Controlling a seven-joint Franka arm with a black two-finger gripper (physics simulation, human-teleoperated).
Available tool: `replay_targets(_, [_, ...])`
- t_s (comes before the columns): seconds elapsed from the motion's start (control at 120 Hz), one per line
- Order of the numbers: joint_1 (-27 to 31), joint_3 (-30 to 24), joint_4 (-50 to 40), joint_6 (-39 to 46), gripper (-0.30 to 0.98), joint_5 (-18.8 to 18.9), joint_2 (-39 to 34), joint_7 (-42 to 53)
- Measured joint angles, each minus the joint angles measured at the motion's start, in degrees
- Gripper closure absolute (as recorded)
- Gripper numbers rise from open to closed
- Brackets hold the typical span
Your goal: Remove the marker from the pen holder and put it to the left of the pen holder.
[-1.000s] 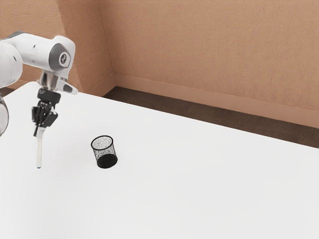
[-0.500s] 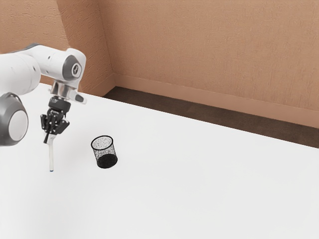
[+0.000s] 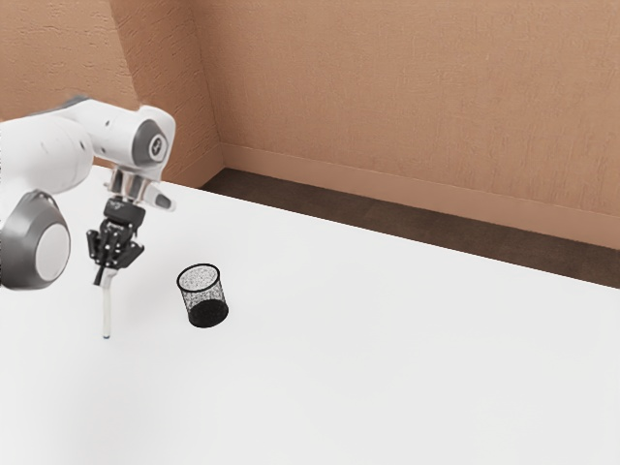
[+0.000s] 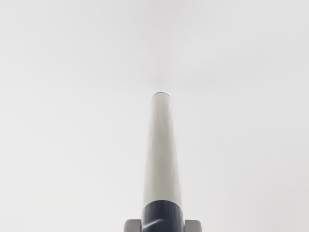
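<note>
Marker (image 3: pixel 107 308) in the grip: had it pinched between narrow-set fingers (image 3: pixel 100 275), squeezed from two sides. In the wrist view, saw gray pads (image 4: pixel 192 226) against opposite sides of its dark band (image 4: pixel 162 216), then followed the long, pale barrel (image 4: pixel 161 150) out to its far end. In the exterior view, held it close to upright, near its top, with a little blue at the lower end. Could not tell that end as touching the white surface (image 3: pixel 387 387) or hanging just above.

Reached in from the exterior view's left with the white-and-gray arm (image 3: pixel 121 140). Had the marker outside the pen holder (image 3: pixel 203 295), near it and apart from it, toward the exterior view's left. Made out the pen holder as a round, black mesh cup, open at the top, dark at the base, standing upright on the surface. Past the surface's far edge, saw dark brown floor (image 3: pixel 387 218), then a tan baseboard (image 3: pixel 387 187), and lastly a rough, orange-brown wall (image 3: pixel 407 87).
</note>
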Motion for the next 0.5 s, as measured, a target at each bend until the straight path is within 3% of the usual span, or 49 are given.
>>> replay_targets(0.5, [0.4,0.0,4.4,0.6,0.78,-0.1,4.6,-1.2])
